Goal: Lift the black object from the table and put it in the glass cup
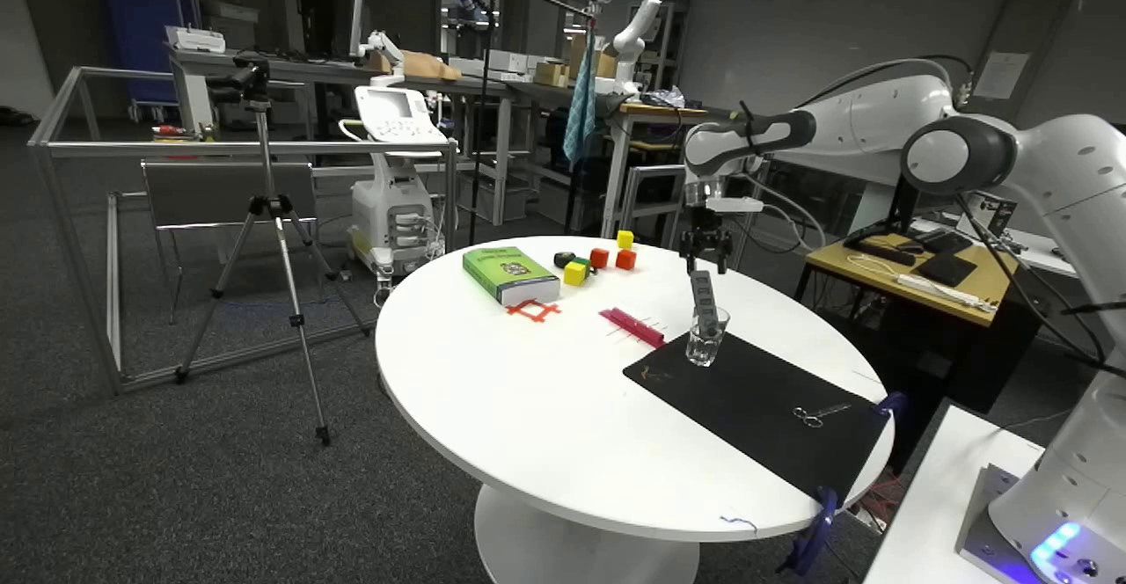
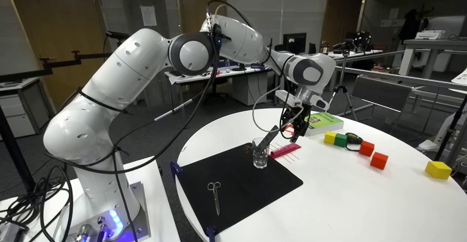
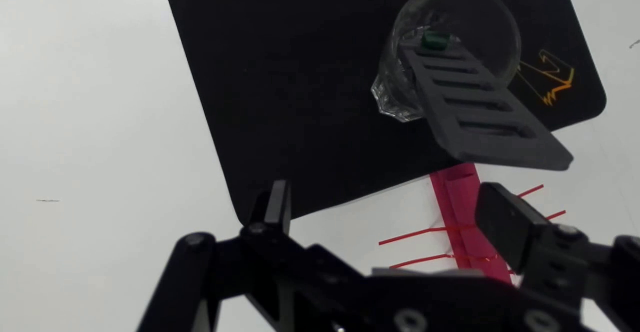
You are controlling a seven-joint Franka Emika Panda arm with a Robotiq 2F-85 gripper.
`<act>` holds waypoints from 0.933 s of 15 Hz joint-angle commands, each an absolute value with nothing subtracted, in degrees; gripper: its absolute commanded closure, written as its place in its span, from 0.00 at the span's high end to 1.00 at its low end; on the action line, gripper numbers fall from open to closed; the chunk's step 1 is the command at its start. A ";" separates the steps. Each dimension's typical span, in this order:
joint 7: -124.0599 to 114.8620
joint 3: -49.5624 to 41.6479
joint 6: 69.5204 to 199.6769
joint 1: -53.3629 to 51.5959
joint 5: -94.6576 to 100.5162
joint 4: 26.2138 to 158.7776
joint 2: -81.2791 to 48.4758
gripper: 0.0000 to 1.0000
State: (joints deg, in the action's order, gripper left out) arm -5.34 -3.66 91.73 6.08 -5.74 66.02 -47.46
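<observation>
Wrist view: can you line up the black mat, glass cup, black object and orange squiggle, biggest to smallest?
Largest: black mat
Next: glass cup and black object, alike; nearness makes it unsure
Smallest: orange squiggle

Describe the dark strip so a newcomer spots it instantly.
On the round white table, find the black mat. A clear glass cup stands there, the dark strip leaning inside, its upper end sticking out. Unlike the flat-lying scissors and mat, it is tilted and has a row of slots.

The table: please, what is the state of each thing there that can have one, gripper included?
Gripper: open, holding nothing
Mat: spread flat
Glass: upright on the mat
Black object: leaning in the glass, upper end sticking out
Scissors: closed
Book: closed, lying flat
Blocks: unstacked
</observation>
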 commanded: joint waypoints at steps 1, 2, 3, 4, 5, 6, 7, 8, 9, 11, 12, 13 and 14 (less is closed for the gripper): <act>-3.54 -3.28 89.45 6.62 -5.33 67.32 -45.12 1.00; -3.34 -3.29 89.19 6.61 -5.27 67.20 -45.16 1.00; -3.30 -3.30 89.16 6.58 -5.28 67.19 -45.18 1.00; -3.34 -3.33 89.01 6.55 -5.25 67.03 -45.30 1.00; -3.41 -3.33 88.79 6.54 -5.27 66.87 -45.40 1.00; -3.40 -3.33 88.61 6.54 -5.26 66.84 -45.42 1.00; -3.34 -3.33 88.44 6.53 -5.24 66.94 -45.35 1.00; -3.29 -3.33 88.20 6.52 -5.23 67.05 -45.30 1.00; -3.22 -3.33 87.96 6.50 -5.19 67.26 -45.17 1.00; -3.27 -3.31 87.39 6.53 -5.33 67.50 -44.93 1.00; -3.23 -3.27 87.16 6.59 -5.44 67.76 -44.73 1.00; -3.09 -3.28 87.03 6.59 -5.39 68.00 -44.59 1.00; -3.01 -3.30 86.86 6.59 -5.35 68.19 -44.47 1.00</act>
State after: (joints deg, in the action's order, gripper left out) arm -4.27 -3.66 88.93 6.08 -5.74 66.02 -47.14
